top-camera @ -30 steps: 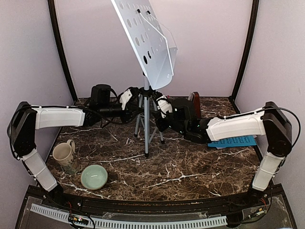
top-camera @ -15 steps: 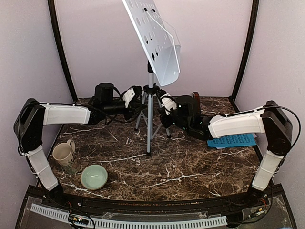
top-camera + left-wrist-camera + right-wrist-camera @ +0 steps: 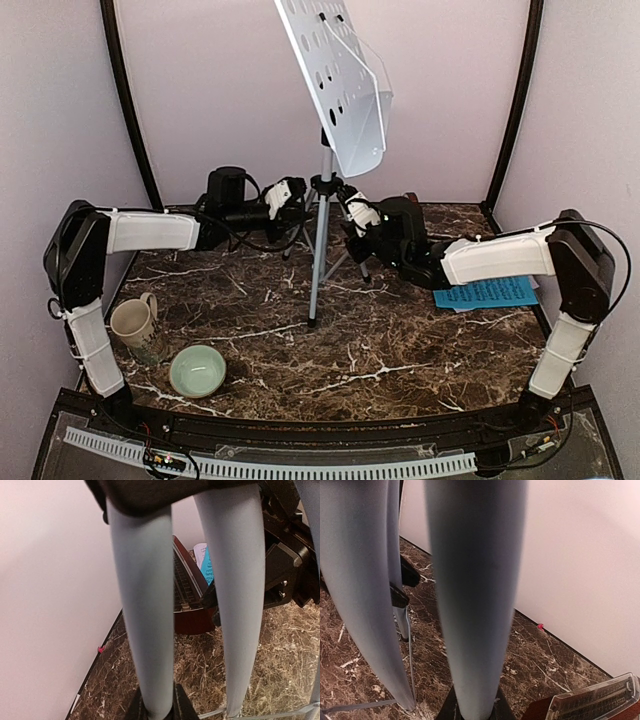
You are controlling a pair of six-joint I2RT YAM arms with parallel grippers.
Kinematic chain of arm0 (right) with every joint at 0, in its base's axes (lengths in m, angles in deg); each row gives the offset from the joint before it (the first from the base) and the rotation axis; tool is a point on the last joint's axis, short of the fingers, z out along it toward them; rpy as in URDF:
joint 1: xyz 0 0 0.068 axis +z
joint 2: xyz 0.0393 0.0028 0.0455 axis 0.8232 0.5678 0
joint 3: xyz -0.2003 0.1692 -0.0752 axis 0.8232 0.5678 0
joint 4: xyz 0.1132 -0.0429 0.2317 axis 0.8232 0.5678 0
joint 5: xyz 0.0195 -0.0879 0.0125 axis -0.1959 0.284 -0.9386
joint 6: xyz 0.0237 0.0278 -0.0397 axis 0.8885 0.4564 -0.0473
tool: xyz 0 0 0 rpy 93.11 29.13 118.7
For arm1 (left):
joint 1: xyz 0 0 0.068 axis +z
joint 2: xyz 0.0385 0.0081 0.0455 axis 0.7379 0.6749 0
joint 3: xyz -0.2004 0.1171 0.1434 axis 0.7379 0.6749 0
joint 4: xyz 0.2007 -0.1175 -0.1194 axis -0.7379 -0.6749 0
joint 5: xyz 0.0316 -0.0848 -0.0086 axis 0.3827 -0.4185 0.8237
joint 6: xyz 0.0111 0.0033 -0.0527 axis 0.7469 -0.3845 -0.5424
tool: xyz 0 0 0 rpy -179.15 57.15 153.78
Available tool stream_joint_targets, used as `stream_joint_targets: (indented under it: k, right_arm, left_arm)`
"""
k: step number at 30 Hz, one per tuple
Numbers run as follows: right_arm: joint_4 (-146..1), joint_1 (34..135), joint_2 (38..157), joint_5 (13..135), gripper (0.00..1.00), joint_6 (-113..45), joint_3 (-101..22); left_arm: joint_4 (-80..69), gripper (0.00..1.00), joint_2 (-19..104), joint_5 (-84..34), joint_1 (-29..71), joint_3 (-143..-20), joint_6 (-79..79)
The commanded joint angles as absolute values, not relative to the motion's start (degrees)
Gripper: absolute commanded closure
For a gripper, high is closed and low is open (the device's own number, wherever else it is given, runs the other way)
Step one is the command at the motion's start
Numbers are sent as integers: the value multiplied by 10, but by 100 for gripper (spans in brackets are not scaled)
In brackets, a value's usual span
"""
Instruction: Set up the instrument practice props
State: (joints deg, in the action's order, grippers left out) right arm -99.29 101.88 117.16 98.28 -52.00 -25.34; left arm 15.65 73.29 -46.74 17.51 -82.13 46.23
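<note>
My left jaws and right jaws each clamp a leg of the music stand (image 3: 365,130). It stands far-centre on the worktop (image 3: 400,350).

Pale lilac walls (image 3: 200,90) with black corner posts (image 3: 128,110) enclose a brown marble tabletop (image 3: 400,350).

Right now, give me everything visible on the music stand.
The music stand is a silver metal tripod carrying a white perforated desk, which is tilted and has a clear lip along its lower edge. It stands roughly upright at the back centre of the marble table. One leg reaches forward to the tabletop. The left gripper and right gripper are each shut on one of the other two legs. No page shows on the desk.
</note>
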Motion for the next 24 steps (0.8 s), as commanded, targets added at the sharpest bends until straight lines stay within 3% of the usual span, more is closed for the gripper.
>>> stream_joint_targets:
  k: [1,24]
  right_arm:
    - [-989,962,1155,1075,100,-525,-248]
    - [-940,989,1205,986,96,-495,-332]
  left_arm:
    - [162,100,743,-373,248,-856,551]
    - [194,95,811,-404,255,-854,539]
